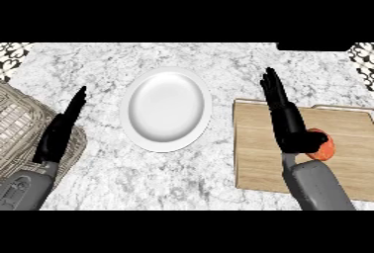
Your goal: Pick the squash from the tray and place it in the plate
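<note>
Grey forearms enter from the lower edge. Right hand (286,118) is shown released, fingers straight, above the flat tan wooden tray (343,128); the rounded orange-red squash (322,146) lies on that tray, just beside the wrist and partly hidden. Left hand (62,129) is held flat over a woven wicker basket (18,123). Between them, a white oval plate (165,108) rests on the marbled grey surface (110,183).

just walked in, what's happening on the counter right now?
The robot's right hand is over the wooden tray with fingers straight, right beside the round orange-red squash, which lies on the tray and is partly hidden by the hand. Nothing is grasped yet. The white oval plate sits on the marble counter with nothing on it. The left hand rests open at the left, over a wicker basket.
</note>
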Controlling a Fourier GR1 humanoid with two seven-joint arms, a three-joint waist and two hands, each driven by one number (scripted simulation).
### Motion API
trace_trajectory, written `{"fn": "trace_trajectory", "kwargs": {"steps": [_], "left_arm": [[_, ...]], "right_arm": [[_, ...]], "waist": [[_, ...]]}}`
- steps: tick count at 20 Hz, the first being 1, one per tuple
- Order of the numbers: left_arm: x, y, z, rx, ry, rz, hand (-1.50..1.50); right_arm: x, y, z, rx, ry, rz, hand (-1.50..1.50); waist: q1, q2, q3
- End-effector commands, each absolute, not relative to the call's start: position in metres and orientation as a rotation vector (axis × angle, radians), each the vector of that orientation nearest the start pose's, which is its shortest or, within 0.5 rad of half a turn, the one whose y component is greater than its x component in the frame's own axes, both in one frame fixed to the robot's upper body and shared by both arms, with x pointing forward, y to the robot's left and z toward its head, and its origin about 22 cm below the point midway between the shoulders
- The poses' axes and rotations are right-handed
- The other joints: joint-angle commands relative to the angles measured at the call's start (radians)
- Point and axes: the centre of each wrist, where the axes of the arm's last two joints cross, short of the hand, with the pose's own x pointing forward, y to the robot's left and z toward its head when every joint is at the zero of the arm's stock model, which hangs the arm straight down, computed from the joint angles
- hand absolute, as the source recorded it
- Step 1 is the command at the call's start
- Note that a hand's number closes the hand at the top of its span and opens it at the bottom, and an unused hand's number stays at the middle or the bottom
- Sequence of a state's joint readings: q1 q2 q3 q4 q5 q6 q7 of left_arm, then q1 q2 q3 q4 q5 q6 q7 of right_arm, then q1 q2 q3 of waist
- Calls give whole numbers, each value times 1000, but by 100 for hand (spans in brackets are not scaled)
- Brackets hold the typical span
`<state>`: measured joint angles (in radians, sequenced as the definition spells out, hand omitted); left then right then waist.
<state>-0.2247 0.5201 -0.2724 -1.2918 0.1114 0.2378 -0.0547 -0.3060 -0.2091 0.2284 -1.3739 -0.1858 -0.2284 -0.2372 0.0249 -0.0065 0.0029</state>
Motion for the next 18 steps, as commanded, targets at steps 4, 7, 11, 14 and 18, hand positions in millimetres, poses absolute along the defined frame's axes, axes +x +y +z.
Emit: {"fn": "trace_trajectory", "kwargs": {"steps": [4, 7, 11, 14, 18], "left_arm": [[264, 330, 12, 509, -1517, -321, 0], [256, 332, 1, 507, -1472, -279, 0], [227, 333, -16, 498, -1476, -286, 0], [225, 348, -5, 498, -1488, -289, 0], [211, 345, -4, 481, -1491, -292, 0]], "right_arm": [[306, -265, 77, -19, -1938, -484, -150], [277, -349, 36, -674, -1698, -420, -150], [274, -315, 67, -821, -1850, -895, -150], [249, -279, 64, -889, -1895, -1024, -150], [195, -256, 77, -862, -1929, -990, -150]], "waist": [[-40, -10, -1], [-85, 7, -15], [-46, -14, -6], [-41, -9, -4], [-34, -2, -4]]}}
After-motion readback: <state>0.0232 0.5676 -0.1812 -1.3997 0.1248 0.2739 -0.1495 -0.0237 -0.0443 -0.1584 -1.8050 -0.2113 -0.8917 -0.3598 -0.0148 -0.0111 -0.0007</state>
